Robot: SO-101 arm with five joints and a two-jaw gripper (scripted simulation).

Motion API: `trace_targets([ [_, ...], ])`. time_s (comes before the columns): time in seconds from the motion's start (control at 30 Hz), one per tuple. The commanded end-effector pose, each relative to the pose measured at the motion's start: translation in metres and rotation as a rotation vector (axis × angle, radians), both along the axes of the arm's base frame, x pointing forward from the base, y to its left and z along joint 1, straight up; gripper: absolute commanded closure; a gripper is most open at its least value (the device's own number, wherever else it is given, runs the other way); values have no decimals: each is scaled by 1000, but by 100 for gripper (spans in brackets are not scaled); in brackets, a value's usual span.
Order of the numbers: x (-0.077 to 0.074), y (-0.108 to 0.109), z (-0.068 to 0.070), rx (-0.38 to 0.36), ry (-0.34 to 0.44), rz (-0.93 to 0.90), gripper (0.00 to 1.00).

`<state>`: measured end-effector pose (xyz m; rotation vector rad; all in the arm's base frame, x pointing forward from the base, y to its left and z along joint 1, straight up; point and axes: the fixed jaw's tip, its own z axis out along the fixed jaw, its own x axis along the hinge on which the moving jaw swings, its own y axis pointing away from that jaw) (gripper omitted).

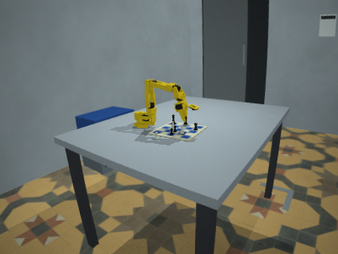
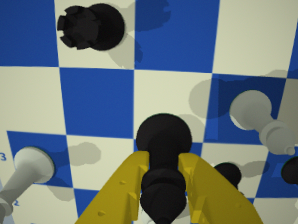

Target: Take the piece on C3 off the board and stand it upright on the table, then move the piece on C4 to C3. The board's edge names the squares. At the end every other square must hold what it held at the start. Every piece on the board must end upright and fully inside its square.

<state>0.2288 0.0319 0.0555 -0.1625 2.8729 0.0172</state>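
Outwardly, exterior view: my yellow arm [image 1: 161,87] reaches from its base over the chessboard [image 1: 201,129], which lies on the grey table [image 1: 235,143]; the gripper [image 1: 184,119] points down among the pieces. At this range I cannot tell which square it is over. A blue box [image 1: 101,116] stands behind the table.

Wrist view: the two yellow fingers are clamped on a black bishop [image 2: 162,163], pinching its waist below the round head. With no edge letters in view, which column the bishop sits in or above, whether it is the C3 or the C4 piece, and whether its foot touches the board, I cannot tell. A larger black piece [image 2: 89,27] stands upright near the far edge. A white bishop [image 2: 252,110] stands just right of the grip; a white pawn [image 2: 29,165] stands at left.

Risk, as I judge it: the hold is narrow and on a rounded waist, so the bishop could pivot or slip. Travel sideways at low height could let a finger knock a white neighbour out of its square.
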Motion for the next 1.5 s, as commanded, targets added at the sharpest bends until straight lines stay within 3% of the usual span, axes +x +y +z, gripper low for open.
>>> trace_targets([
  [0.0, 2, -2, 13, 2, -24, -3, 100],
  [0.33, 2, -2, 28, 2, -24, -3, 100],
  [0.73, 1, -2, 30, 1, -24, -3, 100],
  [1.2, -36, -9, 29, 0, -20, -19, 100],
  [1.47, -39, -10, 29, 0, -20, -20, 100],
])
